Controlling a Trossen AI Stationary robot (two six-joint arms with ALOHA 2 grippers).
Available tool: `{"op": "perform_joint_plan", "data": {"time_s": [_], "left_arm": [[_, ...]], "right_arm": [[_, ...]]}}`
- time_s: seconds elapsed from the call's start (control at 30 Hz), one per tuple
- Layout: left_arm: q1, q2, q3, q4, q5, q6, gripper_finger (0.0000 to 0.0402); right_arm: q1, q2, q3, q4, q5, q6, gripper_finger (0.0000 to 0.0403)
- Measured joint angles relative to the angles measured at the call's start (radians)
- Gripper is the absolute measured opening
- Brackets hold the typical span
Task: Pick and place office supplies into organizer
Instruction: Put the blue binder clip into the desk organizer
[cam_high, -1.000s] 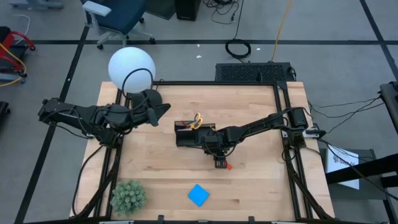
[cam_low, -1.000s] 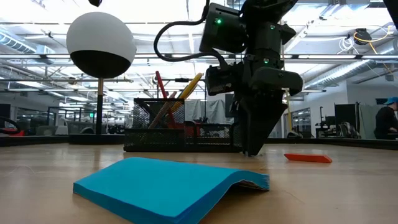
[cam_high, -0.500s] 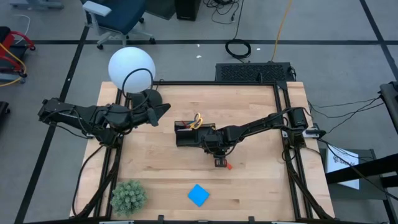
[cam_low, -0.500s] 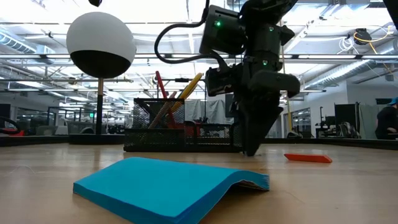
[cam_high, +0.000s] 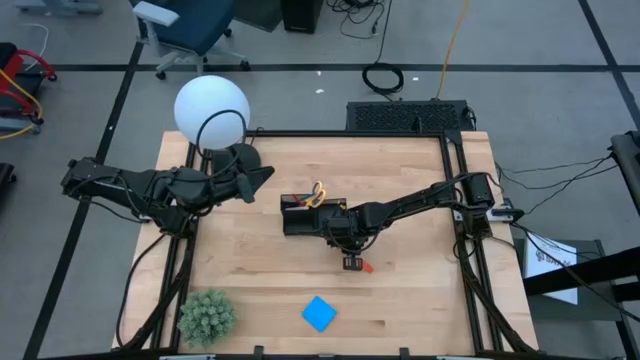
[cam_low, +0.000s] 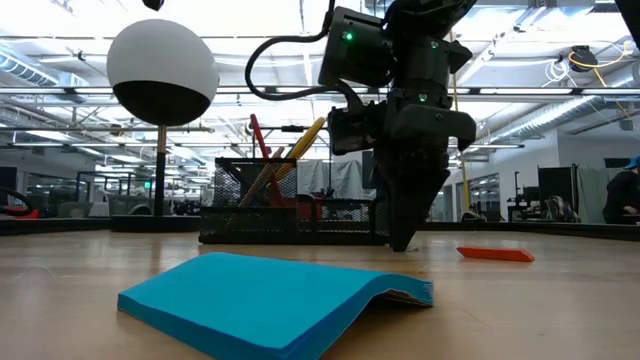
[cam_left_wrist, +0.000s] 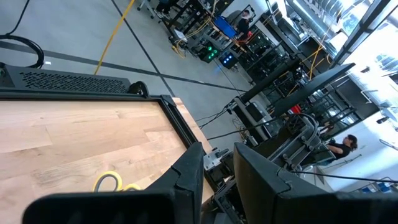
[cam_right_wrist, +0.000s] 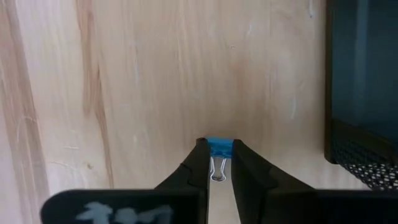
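Note:
My right gripper (cam_right_wrist: 217, 163) is shut on a small blue binder clip (cam_right_wrist: 219, 147). It points down just above the table (cam_low: 402, 240), on the near side of the black mesh organizer (cam_high: 303, 216), and also shows from above (cam_high: 351, 262). Yellow-handled scissors (cam_high: 318, 193) and pens (cam_low: 262, 150) stand in the organizer. An orange-red eraser (cam_high: 367, 267) lies flat just right of the gripper. The blue note pad (cam_high: 319, 313) lies flat near the near edge. My left gripper (cam_high: 262, 176) waits by the lamp base, open by a narrow gap (cam_left_wrist: 217, 165). My right gripper pinches the binder clip between its two fingers, coming from above and pointing down. The clip's blue body (cam_right_wrist: 219, 144) sticks out past the fingertips, and its silver wire handle (cam_right_wrist: 215, 170) lies back between them. Whether the clip touches the table, I cannot tell.
A white globe lamp (cam_high: 211, 110) with a round black base (cam_high: 236, 158) stands at the far left. A green spiky plant (cam_high: 206, 315) sits at the near left corner. Bare wood lies to the right of the eraser and between the organizer and the note pad.
My right gripper has edged a little toward the table's left, away from the eraser, and has closed on the clip. Nothing else has moved.

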Motion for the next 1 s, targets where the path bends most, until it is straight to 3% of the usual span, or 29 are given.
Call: {"op": "perform_joint_plan", "data": {"time_s": [1.0], "left_arm": [[0.000,0.000,0.000,0.001,0.000,0.000,0.0081]], "right_arm": [[-0.007,-0.084,-0.003,-0.022,-0.046,0.025,0.0004]]}}
